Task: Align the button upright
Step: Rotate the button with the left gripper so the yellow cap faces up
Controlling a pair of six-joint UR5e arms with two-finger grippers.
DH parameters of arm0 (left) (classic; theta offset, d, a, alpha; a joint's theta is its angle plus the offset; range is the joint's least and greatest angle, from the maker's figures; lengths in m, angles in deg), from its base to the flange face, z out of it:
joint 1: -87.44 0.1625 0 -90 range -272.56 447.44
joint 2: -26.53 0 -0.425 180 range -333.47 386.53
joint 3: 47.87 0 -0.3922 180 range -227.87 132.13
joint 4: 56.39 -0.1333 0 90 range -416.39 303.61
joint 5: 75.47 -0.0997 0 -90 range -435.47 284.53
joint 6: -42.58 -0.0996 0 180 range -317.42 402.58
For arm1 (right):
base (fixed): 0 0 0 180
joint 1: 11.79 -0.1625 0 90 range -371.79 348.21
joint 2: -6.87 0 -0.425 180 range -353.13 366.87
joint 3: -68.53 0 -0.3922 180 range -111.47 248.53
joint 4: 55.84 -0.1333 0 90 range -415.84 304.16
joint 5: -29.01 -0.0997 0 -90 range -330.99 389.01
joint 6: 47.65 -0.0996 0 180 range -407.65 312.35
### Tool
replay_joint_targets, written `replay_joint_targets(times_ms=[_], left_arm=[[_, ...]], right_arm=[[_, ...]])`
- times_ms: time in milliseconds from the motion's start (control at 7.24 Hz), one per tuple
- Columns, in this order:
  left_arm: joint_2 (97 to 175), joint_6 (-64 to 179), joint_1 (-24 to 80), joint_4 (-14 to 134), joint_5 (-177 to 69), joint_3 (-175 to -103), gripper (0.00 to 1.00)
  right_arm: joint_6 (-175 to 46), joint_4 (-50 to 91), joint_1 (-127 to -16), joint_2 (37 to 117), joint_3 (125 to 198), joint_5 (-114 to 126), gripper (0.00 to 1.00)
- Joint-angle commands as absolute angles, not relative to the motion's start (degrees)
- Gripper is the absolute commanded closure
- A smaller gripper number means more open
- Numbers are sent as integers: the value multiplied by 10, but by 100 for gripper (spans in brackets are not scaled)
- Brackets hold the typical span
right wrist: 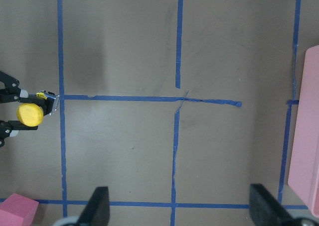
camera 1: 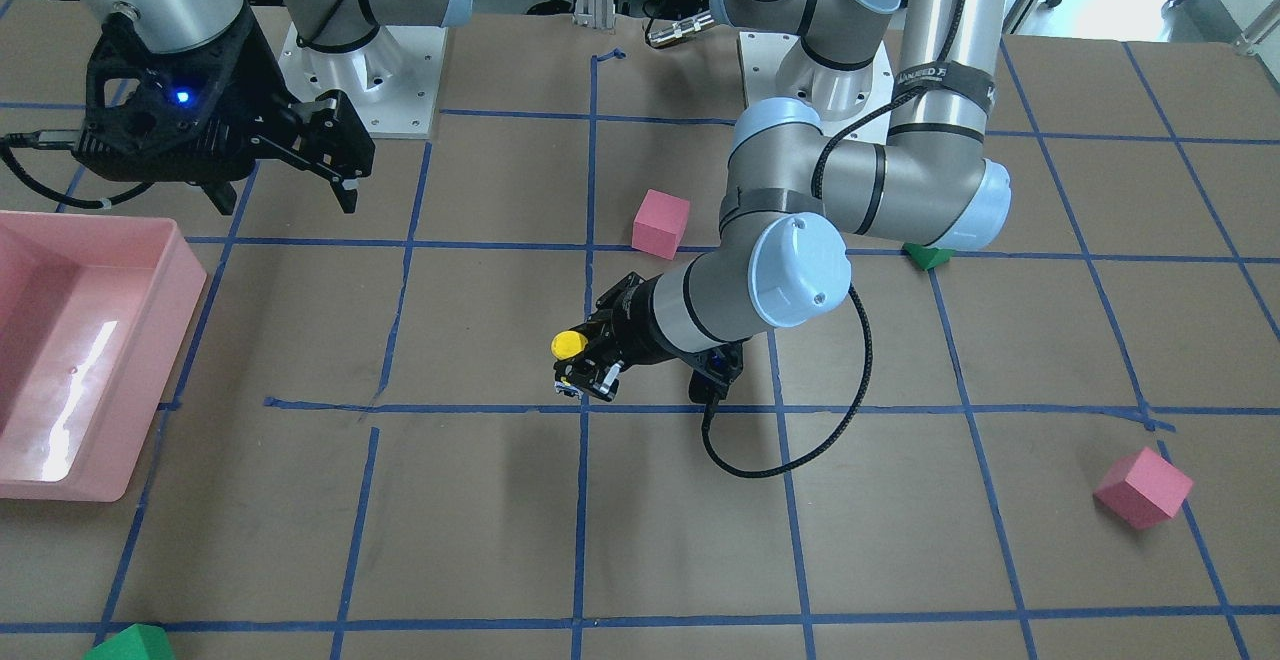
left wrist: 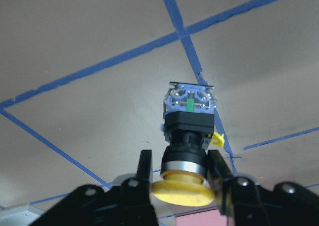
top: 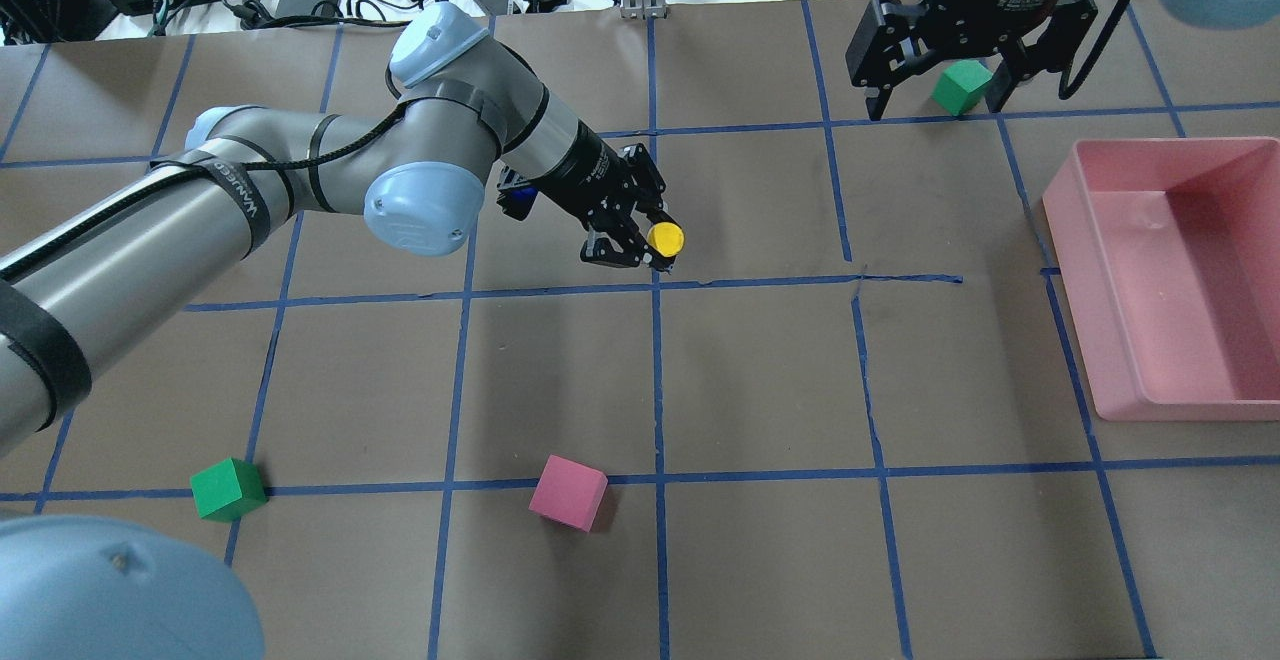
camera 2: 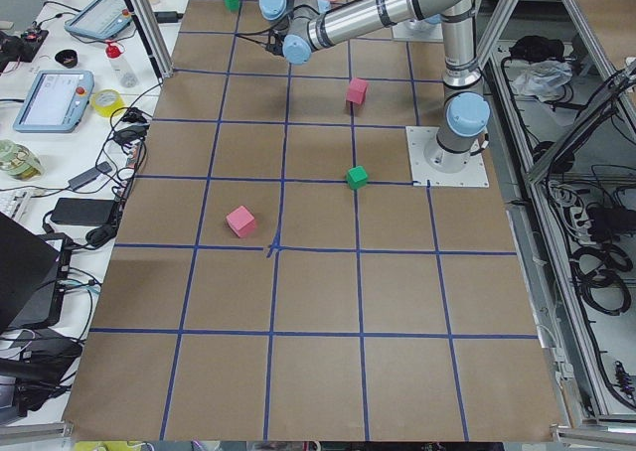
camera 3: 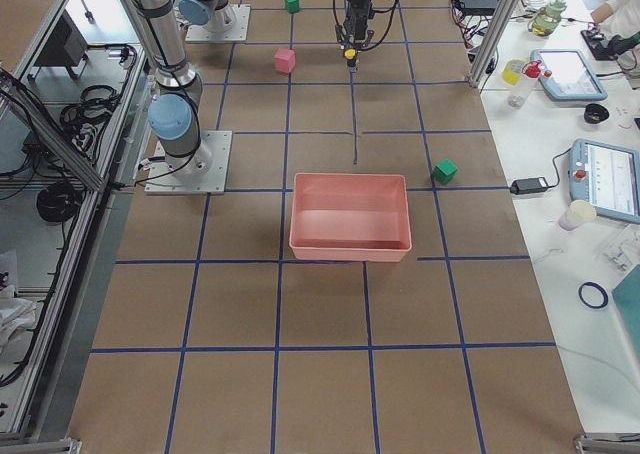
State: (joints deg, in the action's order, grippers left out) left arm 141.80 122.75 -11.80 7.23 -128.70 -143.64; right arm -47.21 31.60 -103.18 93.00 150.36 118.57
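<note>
Left pincer (camera 1: 590, 388) clenched on the button (top: 665, 237) just below its yellow cap, over the taped surface (top: 760, 370); right pincer (top: 938, 100) hangs released, fingers spread.

One button (top: 665, 237), one bin (top: 1170, 146), two pink cubes (camera 1: 660, 223), apparently two green cubes (top: 228, 489).

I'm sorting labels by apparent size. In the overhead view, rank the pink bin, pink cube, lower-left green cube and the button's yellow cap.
Largest: pink bin.
Next: pink cube and green cube look nearly alike, so I leave them unranked.
Smallest: the yellow cap of the button.
</note>
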Motion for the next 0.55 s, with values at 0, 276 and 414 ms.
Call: replay_joint_targets(times_ms=[0, 276, 414], left_arm=[[1451, 1228, -106, 74, -1275, -1425, 100], [1476, 1220, -103, 74, -1246, -1420, 100], [1480, 1220, -103, 74, -1248, -1421, 100]], right_arm=[[-472, 317, -1032, 930, 1504, 1186, 0], [-472, 317, -1031, 930, 1504, 1187, 0], [-471, 318, -1032, 930, 1504, 1186, 0]])
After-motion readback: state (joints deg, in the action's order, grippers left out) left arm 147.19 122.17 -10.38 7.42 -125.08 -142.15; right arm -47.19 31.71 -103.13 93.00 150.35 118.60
